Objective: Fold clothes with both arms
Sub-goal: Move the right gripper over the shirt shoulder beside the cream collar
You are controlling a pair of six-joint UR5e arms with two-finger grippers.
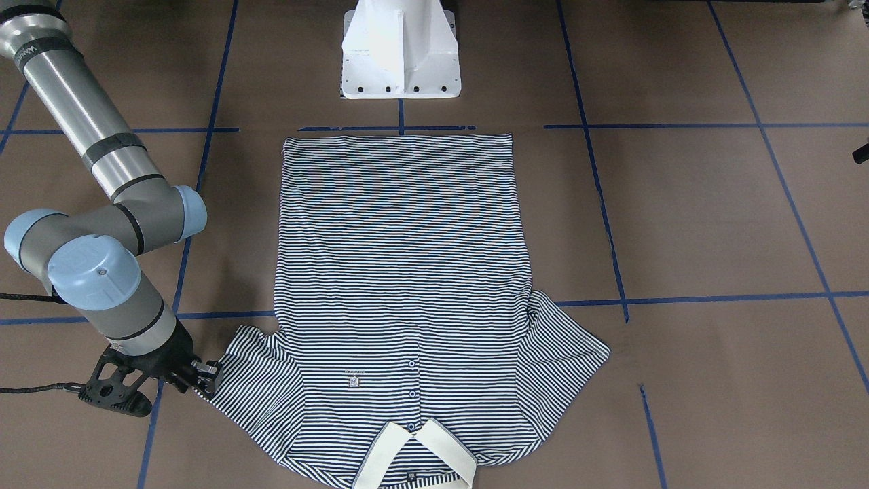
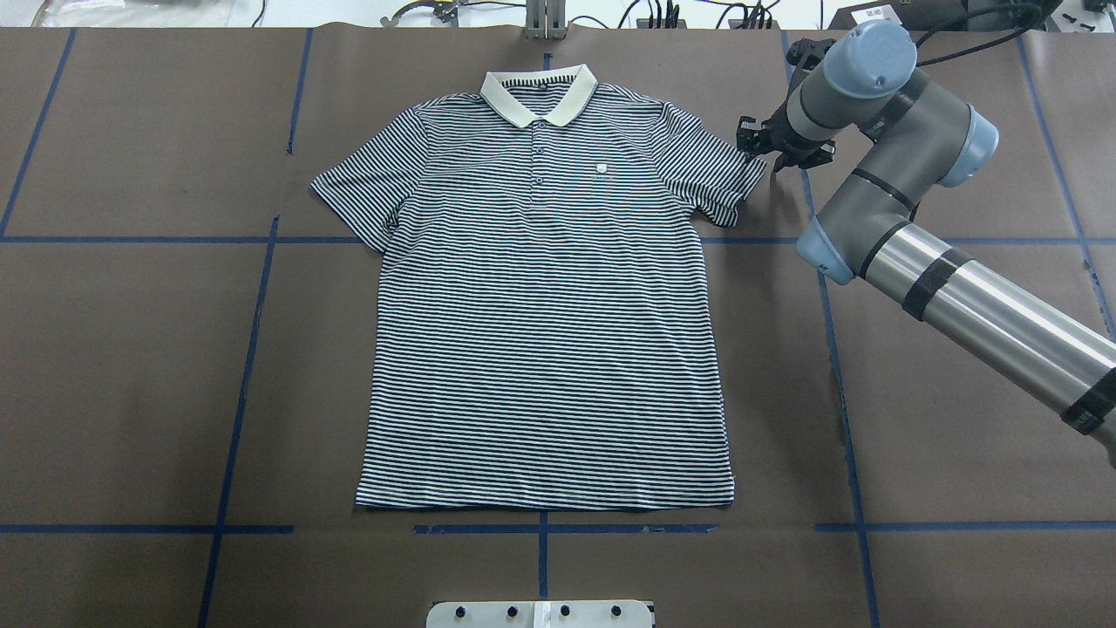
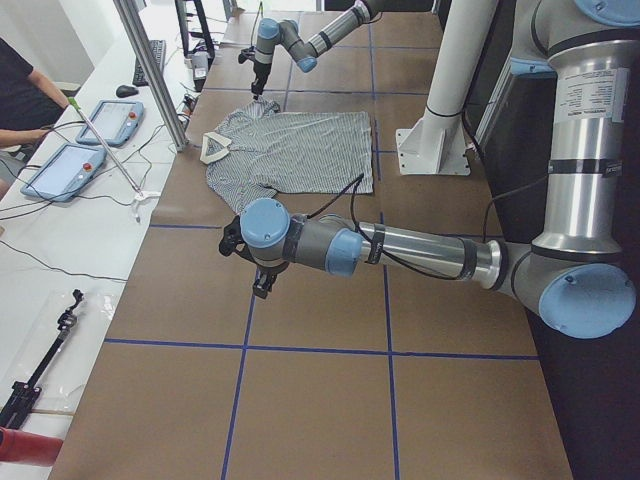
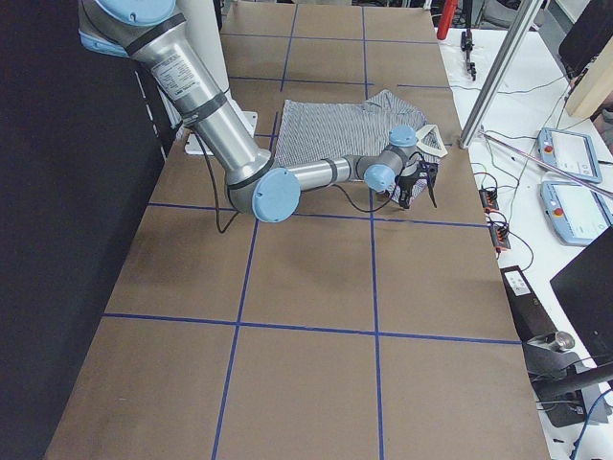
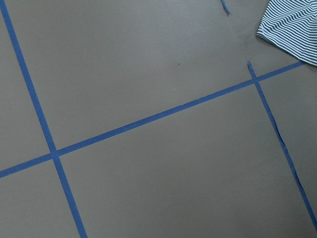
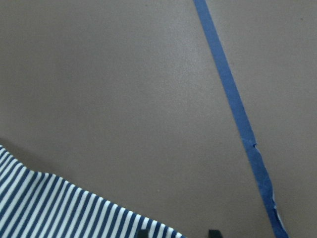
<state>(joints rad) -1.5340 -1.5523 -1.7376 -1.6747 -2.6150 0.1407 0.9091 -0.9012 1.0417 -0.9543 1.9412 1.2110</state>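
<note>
The striped polo shirt (image 2: 545,296) lies flat and face up on the brown table, with its cream collar (image 2: 539,92) on the far side from the robot. My right gripper (image 2: 757,155) is low at the end of the sleeve on the robot's right (image 1: 254,380). The right wrist view shows its two fingertips (image 6: 213,232) apart, with the sleeve's hem (image 6: 74,210) reaching between them. It is open. My left gripper (image 3: 262,283) shows only in the exterior left view, held over bare table past the other sleeve (image 5: 292,29). It is open.
Blue tape lines (image 2: 248,349) cross the brown table. The white pedestal base (image 1: 400,51) stands at the robot's edge by the shirt's hem. An operators' bench with tablets (image 3: 60,170) and a metal post (image 3: 150,70) runs along the far edge.
</note>
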